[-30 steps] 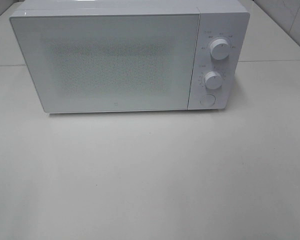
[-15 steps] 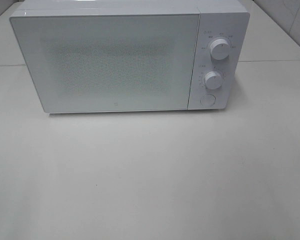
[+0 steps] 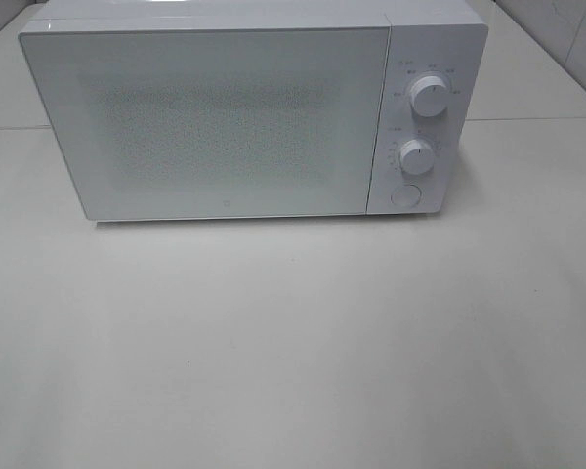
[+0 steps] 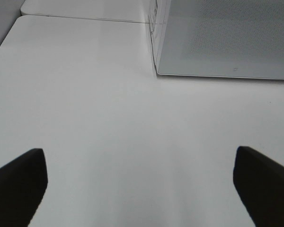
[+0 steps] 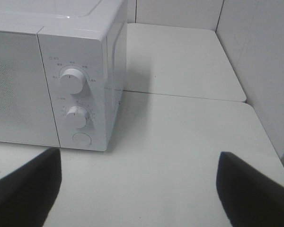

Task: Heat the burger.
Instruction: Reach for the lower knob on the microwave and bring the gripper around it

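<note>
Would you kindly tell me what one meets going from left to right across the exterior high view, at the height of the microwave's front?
microwave door → control panel → table → tiled wall

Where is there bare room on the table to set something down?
In front of the microwave, the table is bare from the door to the near edge. More bare room lies right of the knobs, up to the wall. Nothing looks crowded.
</note>
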{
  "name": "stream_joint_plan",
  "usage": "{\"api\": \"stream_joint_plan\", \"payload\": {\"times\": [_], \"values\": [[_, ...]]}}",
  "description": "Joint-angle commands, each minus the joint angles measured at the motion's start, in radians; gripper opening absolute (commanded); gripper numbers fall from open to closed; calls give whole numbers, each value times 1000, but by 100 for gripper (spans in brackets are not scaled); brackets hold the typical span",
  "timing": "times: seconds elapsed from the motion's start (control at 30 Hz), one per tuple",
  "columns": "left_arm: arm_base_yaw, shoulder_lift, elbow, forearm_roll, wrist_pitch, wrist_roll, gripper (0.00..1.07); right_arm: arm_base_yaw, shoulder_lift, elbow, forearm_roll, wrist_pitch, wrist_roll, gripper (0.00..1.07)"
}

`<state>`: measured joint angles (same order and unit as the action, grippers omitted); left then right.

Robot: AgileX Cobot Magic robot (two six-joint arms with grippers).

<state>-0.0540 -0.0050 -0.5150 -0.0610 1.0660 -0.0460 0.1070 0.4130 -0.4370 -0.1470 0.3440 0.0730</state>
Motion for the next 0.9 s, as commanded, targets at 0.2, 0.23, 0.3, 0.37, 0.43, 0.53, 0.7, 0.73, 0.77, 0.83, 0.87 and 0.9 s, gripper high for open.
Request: {"api": "stream_joint_plan", "payload": {"times": [0.2,0.23,0.3,0.37,0.43,0.53,0.7,0.73,0.77,0.83,0.87,0.9], "values": [[2,-14,-1,-2,0,-5,100,-6,135,57,-15,-263,4,79],[2,-14,-1,-2,0,-5,100,-6,170,71,-14,-336,4,79],[2,-14,-1,-2,0,-5,100,-6,183,80,-14,-365,5,79],[2,-14,-1,-2,0,-5,100,-6,217,93,-14,-435,7,79],[2,-14,-1,-2,0,-5,100,-6,269,106,-14,-521,13,79],[2,-14,-1,-2,0,-5,100,-6,283,107,-14,-547,14,78],[2,-14,-1,-2,0,-5,100,-6,420,115,-25,-700,-15,76],[2,-14,-1,-2,0,-5,100,-6,420,115,-25,-700,-15,76],[2,-14,-1,-2,0,-5,100,-6,445,115,-19,-723,-40,76],[2,-14,-1,-2,0,-5,100,-6,497,115,21,-784,-86,76],[2,-14,-1,-2,0,-5,100,-6,548,115,84,-841,-144,76],[2,-14,-1,-2,0,-5,100,-6,548,115,84,-841,-144,76]]}}
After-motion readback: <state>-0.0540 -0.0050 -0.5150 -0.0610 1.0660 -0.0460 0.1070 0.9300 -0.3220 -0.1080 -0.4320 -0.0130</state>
